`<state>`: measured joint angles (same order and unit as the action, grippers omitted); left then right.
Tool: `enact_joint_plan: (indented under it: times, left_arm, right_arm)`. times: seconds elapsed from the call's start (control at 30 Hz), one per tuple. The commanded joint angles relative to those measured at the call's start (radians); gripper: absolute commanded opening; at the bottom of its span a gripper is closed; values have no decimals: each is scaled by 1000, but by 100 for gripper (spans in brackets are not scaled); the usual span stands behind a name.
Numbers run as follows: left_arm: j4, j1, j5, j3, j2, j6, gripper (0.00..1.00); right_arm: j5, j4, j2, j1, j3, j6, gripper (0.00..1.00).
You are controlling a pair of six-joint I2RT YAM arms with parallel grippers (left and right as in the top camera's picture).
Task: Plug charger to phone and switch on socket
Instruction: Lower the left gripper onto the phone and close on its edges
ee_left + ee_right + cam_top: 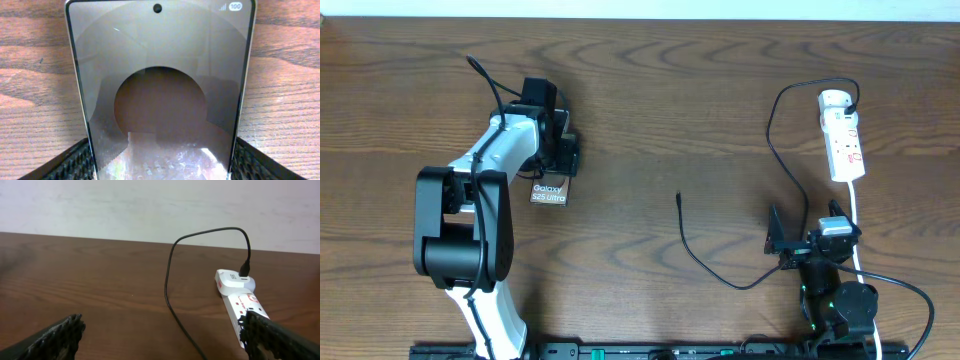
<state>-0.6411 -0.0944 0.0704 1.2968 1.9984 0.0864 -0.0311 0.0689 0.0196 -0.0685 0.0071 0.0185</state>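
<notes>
The phone [548, 192] is a dark slab with white lettering, at the table's left-centre. In the left wrist view the phone [160, 75] fills the frame, with a brownish oval on its face. My left gripper [563, 158] is closing on the phone, one finger on each long edge [162, 167]. The white socket [843, 140] lies at the far right, with the charger's plug in its far end [244, 270]. The thin black charger cable [790, 180] loops down to its loose tip [679, 196] at mid-table. My right gripper [807, 220] is open and empty [167, 340], near the socket [240, 300].
The socket's white lead [857, 215] runs down past the right gripper. The charger cable [172, 280] crosses the table between the right fingers. A pale wall [150, 205] bounds the table's far edge. The left arm's body [460, 230] covers the near left.
</notes>
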Motion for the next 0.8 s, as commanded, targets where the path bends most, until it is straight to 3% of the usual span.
enact_joint_plan:
  times: [0.0,0.23,0.77]
  left_arm:
    - [-5,3,-4,-32,22,6,75]
    - [-5,3,-4,-32,22,6,75]
    - [-5,3,-3,-32,22,6,61]
  right_arm:
    - [-9,3,-2,2,-2,-10,99]
    - [-9,3,-2,2,-2,-10,99]
    - [-9,3,-2,2,-2,-10,99]
